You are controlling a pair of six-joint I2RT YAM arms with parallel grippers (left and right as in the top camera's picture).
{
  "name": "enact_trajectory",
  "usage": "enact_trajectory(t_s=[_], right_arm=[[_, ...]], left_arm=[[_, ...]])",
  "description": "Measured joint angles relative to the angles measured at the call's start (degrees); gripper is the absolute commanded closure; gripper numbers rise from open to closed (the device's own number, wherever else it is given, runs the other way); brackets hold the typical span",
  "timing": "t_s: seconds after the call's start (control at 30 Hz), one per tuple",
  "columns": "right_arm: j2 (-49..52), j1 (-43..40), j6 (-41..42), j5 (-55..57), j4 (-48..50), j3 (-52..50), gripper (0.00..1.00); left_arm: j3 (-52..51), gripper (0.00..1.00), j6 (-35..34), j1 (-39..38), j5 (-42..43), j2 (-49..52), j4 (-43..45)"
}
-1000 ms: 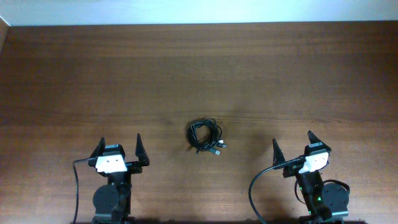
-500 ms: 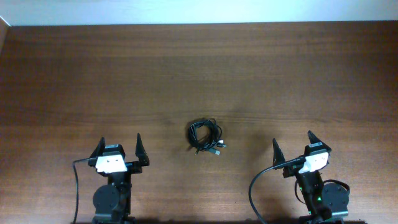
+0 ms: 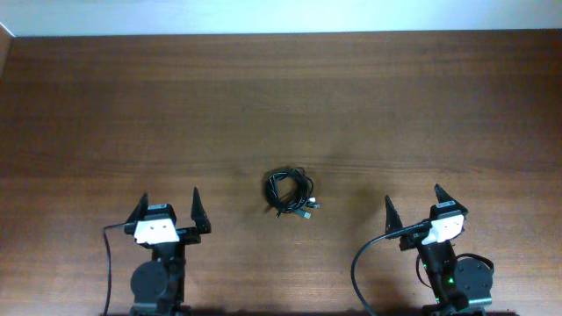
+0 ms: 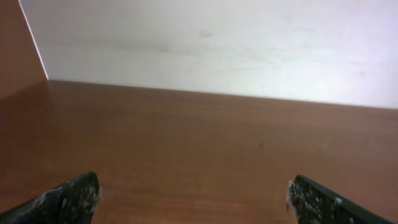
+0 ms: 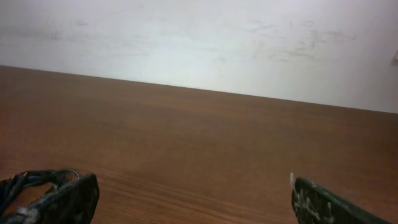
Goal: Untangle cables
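Observation:
The cables lie as a small coiled bundle of thin black cords with silvery plug ends near the middle of the wooden table. My left gripper rests at the front left, open and holding nothing, well to the left of the bundle. At the front right my right gripper stands open too, with nothing between its fingers. In the right wrist view part of the cables shows at the lower left, beside the left fingertip. The left wrist view shows only bare table between its fingertips.
Thicker black arm cables run from the bases at the front left and front right. A white wall borders the far edge of the table. The table's left edge shows at the top left corner.

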Motion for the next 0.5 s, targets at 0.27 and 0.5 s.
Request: enact_trajectory(t_s=[0.27, 0.5], right_arm=[[0.0, 0.0, 0.0, 0.0, 0.0, 0.0, 0.02], [0.0, 0.0, 0.0, 0.0, 0.0, 0.0, 0.02]], left_arm=[[0.0, 0.01, 0.0, 0.0, 0.0, 0.0, 0.3], [0.0, 0.01, 0.0, 0.0, 0.2, 0.0, -1.6]])
